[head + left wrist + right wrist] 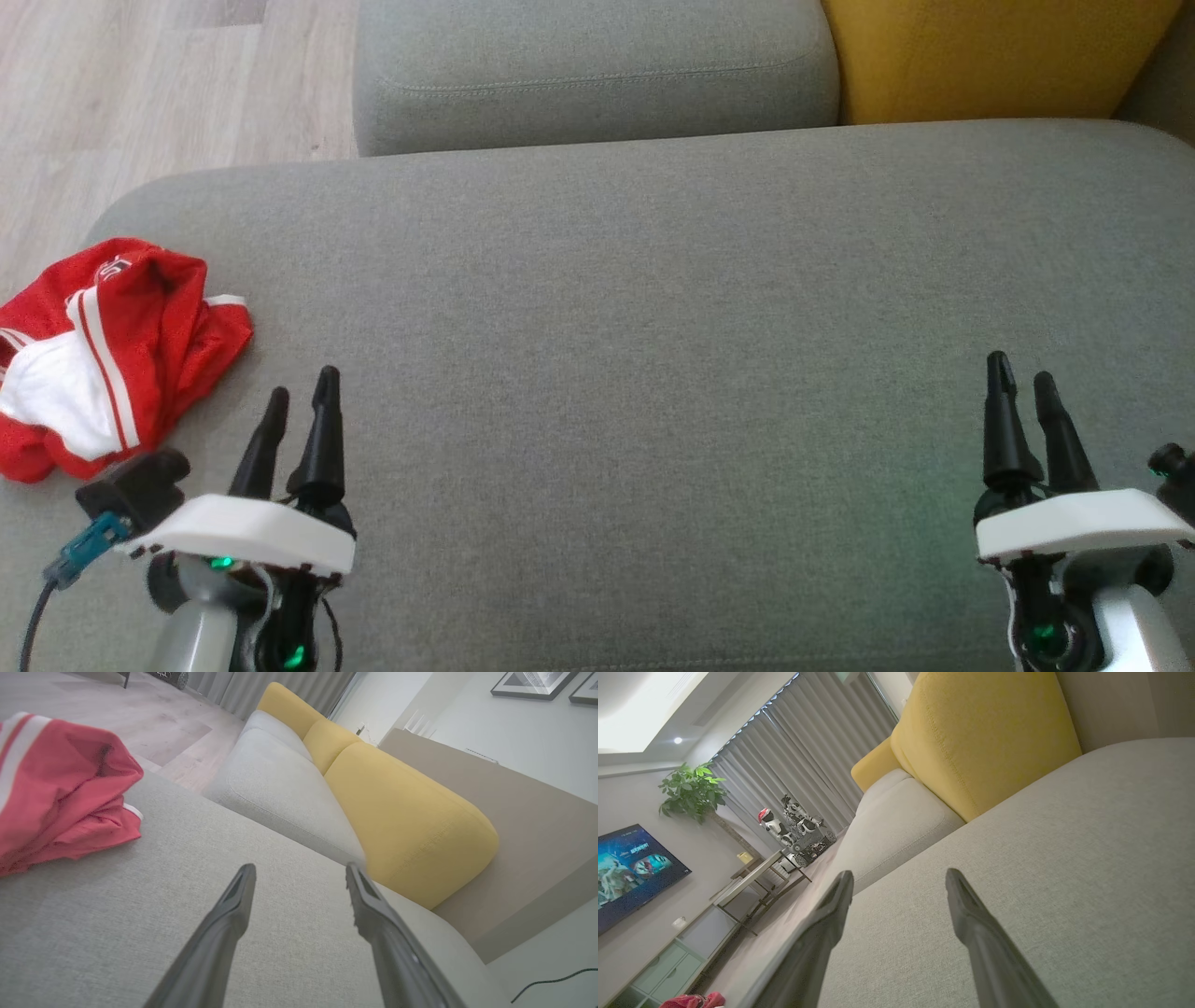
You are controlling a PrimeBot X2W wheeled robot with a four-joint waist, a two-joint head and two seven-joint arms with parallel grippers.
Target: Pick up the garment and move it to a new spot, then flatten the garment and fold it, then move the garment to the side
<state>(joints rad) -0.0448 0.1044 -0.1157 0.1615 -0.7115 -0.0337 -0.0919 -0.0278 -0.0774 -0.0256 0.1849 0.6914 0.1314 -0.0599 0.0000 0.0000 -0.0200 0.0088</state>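
The garment (103, 355) is a red piece with white stripes and a white lining, crumpled in a heap at the left end of the grey sofa seat (653, 373). It also fills the upper left of the left wrist view as a red garment (60, 793), and a bit of the red garment (691, 1001) peeks in at the bottom of the right wrist view. My left gripper (303, 392) hovers open just right of the heap, not touching it. Far to the right, my right gripper (1019, 369) is open over bare seat fabric. Nothing sits between either pair of fingers.
A second grey seat cushion (588, 65) lies behind, with a yellow back cushion (990, 56) at the upper right. Wooden floor (140, 84) lies past the sofa's left end. Across the room are a table (752, 877), a TV (630, 868) and a plant (691, 788).
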